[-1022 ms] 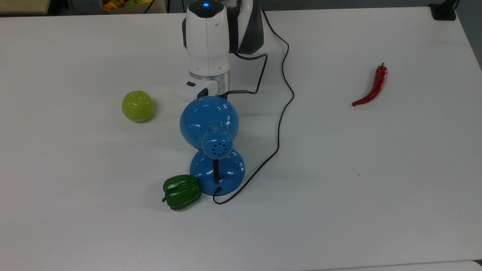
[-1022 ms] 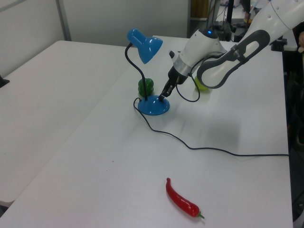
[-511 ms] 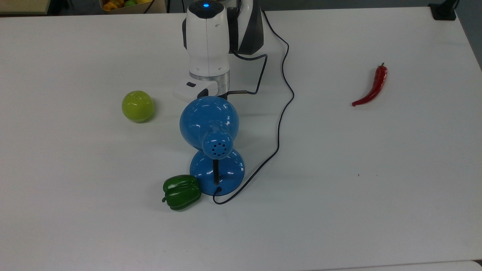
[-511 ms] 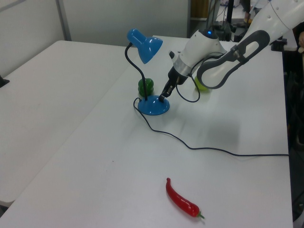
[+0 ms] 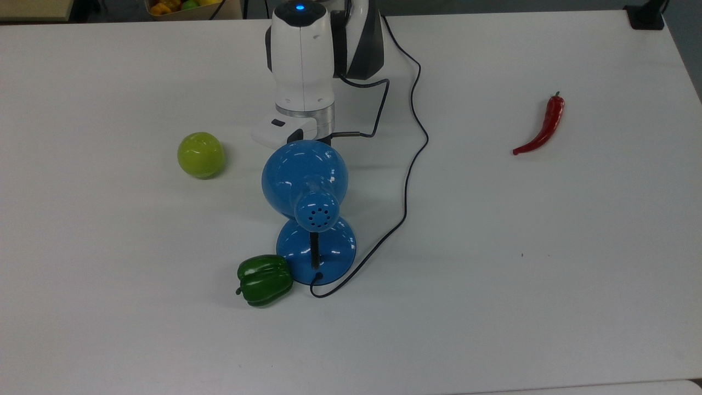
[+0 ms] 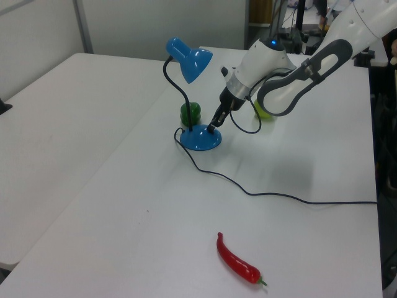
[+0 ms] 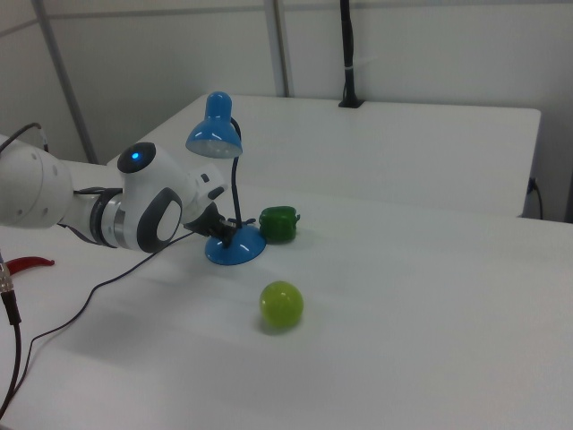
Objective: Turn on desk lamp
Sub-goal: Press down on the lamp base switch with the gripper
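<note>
Top view, white table [image 5: 548, 247], desk lamp [image 5: 307, 186], red chili [image 5: 543, 126]

The arm [image 5: 303, 52] has smooth white shells with rounded shapes. Between the white segments there are dark grey parts [image 6: 296, 59], which in the left view form a curved band along the joint. A small round light [image 7: 136, 156] shines blue on the top of the wrist segment (it is seen also in the top view). Under the white wrist housing there is a silver metal ring [image 5: 305, 115], and below it a flat white flange with a small dark slot. A thin black cable [image 5: 378, 107] leaves the wrist in a loop. The gripper [image 6: 214, 124] is black and narrow.
</note>
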`<move>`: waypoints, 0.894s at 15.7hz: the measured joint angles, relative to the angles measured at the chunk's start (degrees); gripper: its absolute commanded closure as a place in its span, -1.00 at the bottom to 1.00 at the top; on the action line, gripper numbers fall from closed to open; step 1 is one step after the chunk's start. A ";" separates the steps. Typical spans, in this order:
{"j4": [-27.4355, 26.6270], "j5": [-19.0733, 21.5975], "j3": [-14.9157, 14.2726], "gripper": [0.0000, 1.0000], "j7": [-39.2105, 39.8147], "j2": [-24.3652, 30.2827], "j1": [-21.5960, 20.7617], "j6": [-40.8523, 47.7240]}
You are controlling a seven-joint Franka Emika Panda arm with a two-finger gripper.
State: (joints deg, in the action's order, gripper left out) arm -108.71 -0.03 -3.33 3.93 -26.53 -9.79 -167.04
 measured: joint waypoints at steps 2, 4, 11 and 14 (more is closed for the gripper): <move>-0.09 0.00 -0.01 1.00 -0.58 0.29 0.00 0.00; -0.11 0.00 -0.02 1.00 -0.90 0.71 0.00 0.00; -0.66 0.00 -0.02 1.00 -1.04 1.03 0.00 0.00; -1.07 0.00 -0.02 1.00 -1.04 0.97 0.00 0.00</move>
State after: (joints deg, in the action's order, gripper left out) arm -109.78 -0.03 -3.34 2.88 -25.56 -9.79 -167.04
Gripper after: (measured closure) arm 0.991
